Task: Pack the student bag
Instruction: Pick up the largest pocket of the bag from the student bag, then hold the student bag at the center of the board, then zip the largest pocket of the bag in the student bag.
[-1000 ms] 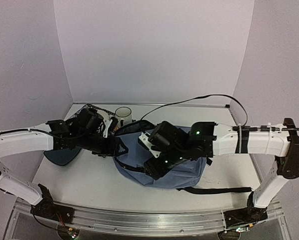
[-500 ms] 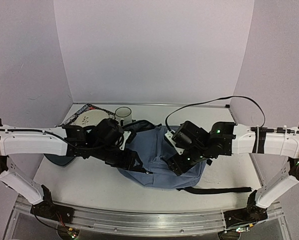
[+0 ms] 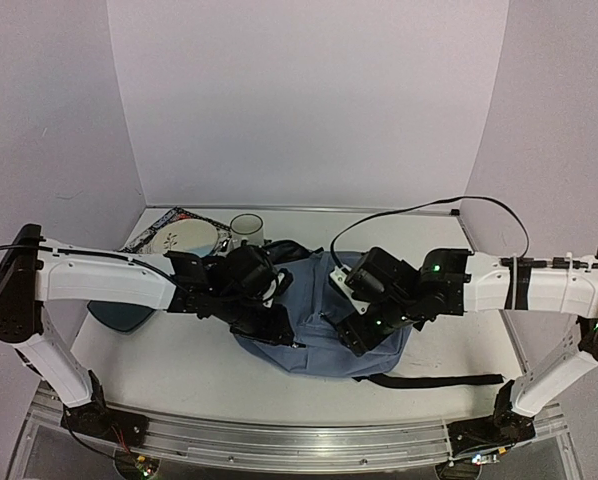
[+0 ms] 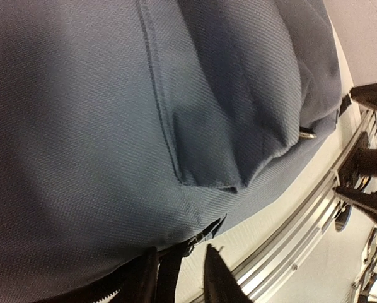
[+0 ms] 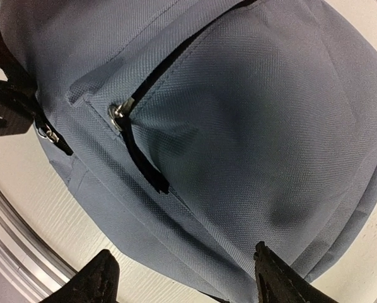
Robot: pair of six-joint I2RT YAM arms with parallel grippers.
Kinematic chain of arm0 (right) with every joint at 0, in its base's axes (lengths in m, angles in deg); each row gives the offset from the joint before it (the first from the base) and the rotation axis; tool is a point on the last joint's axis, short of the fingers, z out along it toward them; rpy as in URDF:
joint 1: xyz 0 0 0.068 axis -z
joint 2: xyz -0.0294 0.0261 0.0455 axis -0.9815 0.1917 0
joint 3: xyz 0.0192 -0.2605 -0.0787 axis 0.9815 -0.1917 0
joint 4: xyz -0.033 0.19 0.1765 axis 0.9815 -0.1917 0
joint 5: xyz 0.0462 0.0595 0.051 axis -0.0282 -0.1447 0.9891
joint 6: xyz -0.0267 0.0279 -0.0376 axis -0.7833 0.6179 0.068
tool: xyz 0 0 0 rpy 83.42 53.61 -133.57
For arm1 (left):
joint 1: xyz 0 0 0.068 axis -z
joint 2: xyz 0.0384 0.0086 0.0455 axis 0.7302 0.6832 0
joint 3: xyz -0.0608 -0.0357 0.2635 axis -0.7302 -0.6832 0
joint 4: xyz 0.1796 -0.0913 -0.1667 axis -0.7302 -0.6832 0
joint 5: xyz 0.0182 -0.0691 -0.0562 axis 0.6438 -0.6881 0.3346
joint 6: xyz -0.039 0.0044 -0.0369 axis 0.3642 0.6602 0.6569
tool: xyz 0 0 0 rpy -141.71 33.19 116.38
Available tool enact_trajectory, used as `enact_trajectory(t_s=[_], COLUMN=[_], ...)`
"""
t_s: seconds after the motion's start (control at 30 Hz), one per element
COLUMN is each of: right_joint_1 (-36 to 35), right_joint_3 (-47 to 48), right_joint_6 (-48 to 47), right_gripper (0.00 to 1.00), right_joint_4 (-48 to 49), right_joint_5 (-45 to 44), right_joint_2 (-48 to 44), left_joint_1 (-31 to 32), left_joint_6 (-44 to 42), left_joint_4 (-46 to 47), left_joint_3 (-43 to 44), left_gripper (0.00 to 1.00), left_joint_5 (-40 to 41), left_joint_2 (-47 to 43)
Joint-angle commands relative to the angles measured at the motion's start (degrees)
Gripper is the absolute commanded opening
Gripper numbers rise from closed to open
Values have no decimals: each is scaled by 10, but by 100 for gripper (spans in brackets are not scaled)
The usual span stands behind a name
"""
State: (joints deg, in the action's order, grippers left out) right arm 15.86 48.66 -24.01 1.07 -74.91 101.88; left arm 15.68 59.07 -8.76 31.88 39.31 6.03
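Top external: expect the student bag (image 3: 314,305), slumped on the table (image 3: 159,365) beneath both grippers, to sag softly, so pinch its zipper pull (image 5: 138,151); right gripper (image 5: 187,274) spread wide, left gripper (image 4: 181,281) close-set, grip impossible to tell.

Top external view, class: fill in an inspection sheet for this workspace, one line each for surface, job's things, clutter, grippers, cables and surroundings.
Surface: white table, metal rail along the near edge.
Job's things: student bag lying mid-table; its black strap trails right.
Clutter: white mug, patterned plate, dark teal tray, all at the left.
Grippers: left gripper fingers close together astride a dark zip pull, grip unclear; right gripper fingers wide apart over the bag.
Cables: black cable arching above the right arm.
Surroundings: plain pale walls on three sides.
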Motion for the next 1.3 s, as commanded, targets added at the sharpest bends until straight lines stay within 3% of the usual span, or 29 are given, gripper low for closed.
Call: enact_trajectory(t_s=[0.0,0.1,0.33,0.63,0.73,0.9,1.1,1.27], right_joint_1=[-1,0,-7,-19,-18,-18,2,72], right_joint_3=[-5,-5,-25,-17,-20,-40,-81,-123], right_joint_6=[-21,-44,-120,-183,-190,-185,-157,-118], right_gripper=[75,76,77,71,48,3,0,0], right_joint_4=[2,23,112,135,136,129,106,91], right_joint_5=[10,33,72,-3,-32,-67,-122,-147], right_joint_2=[-12,-2,17,88,99,71,12,-64], left_joint_1=[8,10,9,9,8,-9,-82,-154], left_joint_6=[-3,-1,21,28,29,44,59,26], left_joint_4=[6,7,6,6,6,-11,-32,-69], left_joint_3=[33,29,19,30,26,3,-44,-55], left_gripper=[16,1,0,0,0,0,0,0], left_joint_5=[-16,-19,9,-3,15,37,45,59], left_joint_2=[6,-2,-66,-83,-98,-112,-169,-198])
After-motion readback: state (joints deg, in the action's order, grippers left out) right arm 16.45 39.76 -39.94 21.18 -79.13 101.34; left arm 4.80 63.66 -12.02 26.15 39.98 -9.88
